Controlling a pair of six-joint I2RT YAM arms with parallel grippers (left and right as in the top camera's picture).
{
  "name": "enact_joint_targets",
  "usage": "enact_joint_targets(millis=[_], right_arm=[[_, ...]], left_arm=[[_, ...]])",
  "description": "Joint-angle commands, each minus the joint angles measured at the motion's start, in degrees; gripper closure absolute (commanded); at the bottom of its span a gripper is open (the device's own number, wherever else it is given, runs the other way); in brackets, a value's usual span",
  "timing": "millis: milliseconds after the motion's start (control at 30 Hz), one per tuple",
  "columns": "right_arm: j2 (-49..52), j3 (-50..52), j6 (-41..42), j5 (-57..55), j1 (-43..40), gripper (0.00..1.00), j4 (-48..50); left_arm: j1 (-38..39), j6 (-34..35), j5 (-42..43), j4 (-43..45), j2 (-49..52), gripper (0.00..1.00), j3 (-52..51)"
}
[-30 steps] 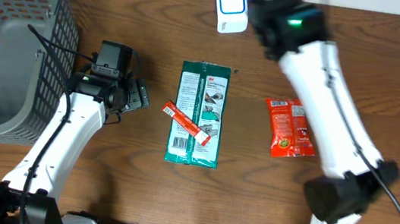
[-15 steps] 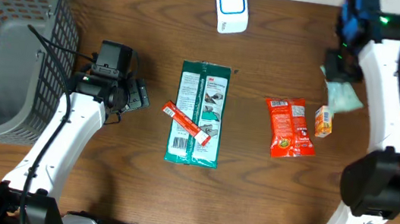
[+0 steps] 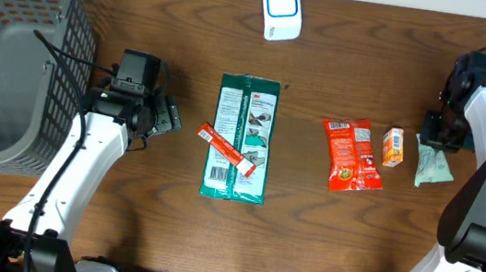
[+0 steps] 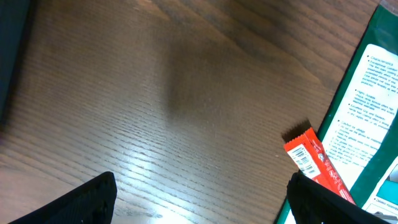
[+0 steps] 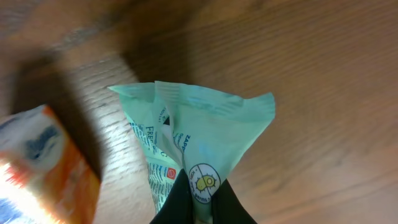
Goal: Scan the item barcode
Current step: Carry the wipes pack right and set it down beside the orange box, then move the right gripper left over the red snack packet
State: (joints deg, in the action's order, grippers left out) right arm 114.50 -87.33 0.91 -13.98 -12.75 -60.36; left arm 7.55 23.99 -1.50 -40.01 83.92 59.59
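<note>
Grips the pale green packet (image 5: 193, 134) by one crimped end in the right gripper (image 5: 198, 202), jaws clenched hard on the film, low over or on the wooden table (image 5: 323, 74), cannot tell which. Finds the small orange box (image 3: 393, 146) just beside it toward the table's middle, apart as seen from above, and the red snack bag (image 3: 349, 154) next beyond that. Places the packet at the right edge of the table, long axis running near to far, under the right arm alone and far out of the left arm's way. Puts the barcode scanner (image 3: 280, 9) well apart from it, up at the far edge and off to the left, so reaching it means a long sweep up and across. Judging by the low pose beside goods already laid out, probably setting down rather than heading for the scanner. Leaves the left gripper (image 3: 166, 115) spread wide and empty near the red stick packet (image 3: 221, 144) and the green 3M pack (image 3: 243, 136), with the grey basket (image 3: 12, 52) at the far left. Against a second ago: then up over the scanner with the right arm, half a second ago at the far right corner with the packet aloft, now lower down beside the orange box; no change on the left side
</note>
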Motion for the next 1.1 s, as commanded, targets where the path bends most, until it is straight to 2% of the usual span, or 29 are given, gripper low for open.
enact_joint_targets(millis=[0,200,233,267,300,333,367,467,733,833,933,1000,1067], right_arm=[[0.3,3.4,-5.9,0.5,-0.5,0.99,3.6],[0.3,6.5,-11.1,4.4,-0.5,0.99,7.3],[0.3,6.5,-11.1,4.4,-0.5,0.95,7.3],[0.3,6.5,-11.1,4.4,-0.5,0.85,7.3],[0.3,6.5,-11.1,4.4,-0.5,0.59,7.2],[0.3,6.5,-11.1,4.4,-0.5,0.27,7.1],[0.3,6.5,-11.1,4.4,-0.5,0.11,6.8],[0.3,6.5,-11.1,4.3,-0.5,0.05,6.1],[0.1,0.4,-7.9,3.3,1.0,0.11,-0.7],[0.1,-3.5,-6.1,9.4,2.5,0.19,-5.7],[0.1,-4.5,-6.1,16.6,4.1,0.32,-7.8],[0.2,-4.2,-6.1,19.3,5.2,0.49,-7.8],[0.2,-3.1,-6.0,19.6,6.5,0.72,-7.1]], left_arm=[[-0.2,0.3,-0.5,0.0,0.3,0.12,0.6],[-0.2,0.3,-0.5,0.0,0.3,0.11,0.6],[-0.2,0.3,-0.5,0.0,0.3,0.12,0.6],[-0.2,0.3,-0.5,0.0,0.3,0.12,0.6],[-0.2,0.3,-0.5,0.0,0.3,0.12,0.6],[-0.2,0.3,-0.5,0.0,0.3,0.12,0.6],[-0.2,0.3,-0.5,0.0,0.3,0.12,0.6],[-0.2,0.3,-0.5,0.0,0.3,0.12,0.6],[-0.2,0.3,-0.5,0.0,0.3,0.12,0.6],[-0.2,0.3,-0.5,0.0,0.3,0.12,0.6],[-0.2,0.3,-0.5,0.0,0.3,0.12,0.6],[-0.2,0.3,-0.5,0.0,0.3,0.12,0.6],[-0.2,0.3,-0.5,0.0,0.3,0.12,0.6]])
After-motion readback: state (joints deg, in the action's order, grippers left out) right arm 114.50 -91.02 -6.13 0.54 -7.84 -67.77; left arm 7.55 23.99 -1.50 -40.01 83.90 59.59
